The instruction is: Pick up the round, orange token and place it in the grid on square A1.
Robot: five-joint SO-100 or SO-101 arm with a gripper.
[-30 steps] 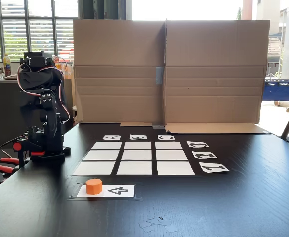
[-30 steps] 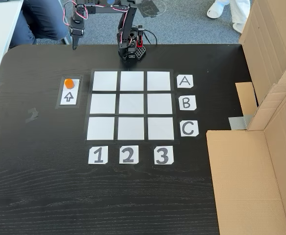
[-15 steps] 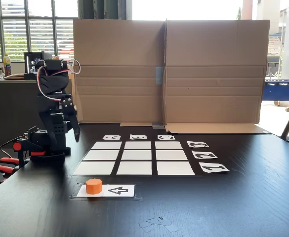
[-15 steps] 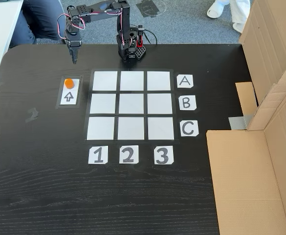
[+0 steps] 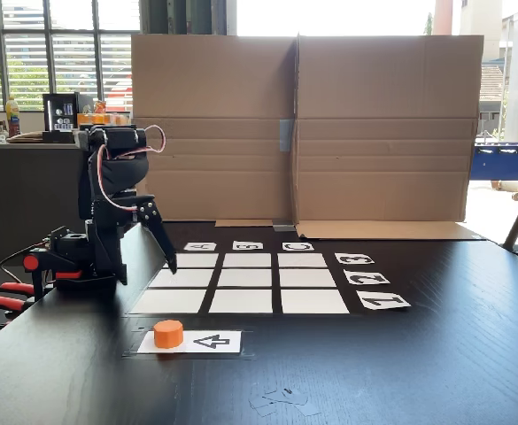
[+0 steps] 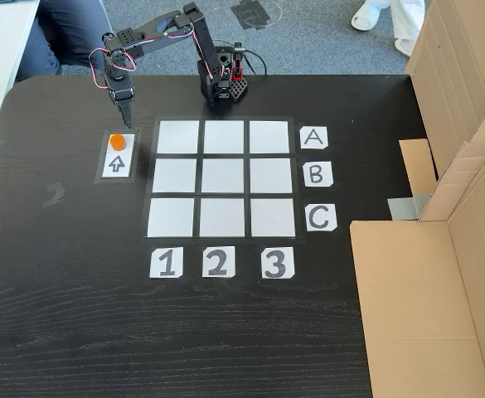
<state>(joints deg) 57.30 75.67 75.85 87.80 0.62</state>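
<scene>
My claw hangs tip-down in the upper left of a fixed view, just above the small bright orange plastic token; whether its fingers are parted I cannot tell. In both fixed views the token sits on the white arrow card, beside the white nine-cell grid. Corner square A1 lies bare. Tall brown cardboard walls close off the dark surface.

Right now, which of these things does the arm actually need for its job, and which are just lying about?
Needed:
- token, on the arrow card
- grid
- square A1
- gripper

Lying about:
- cardboard screen
- paper scraps at the table's near edge
- red-handled clamps
</scene>
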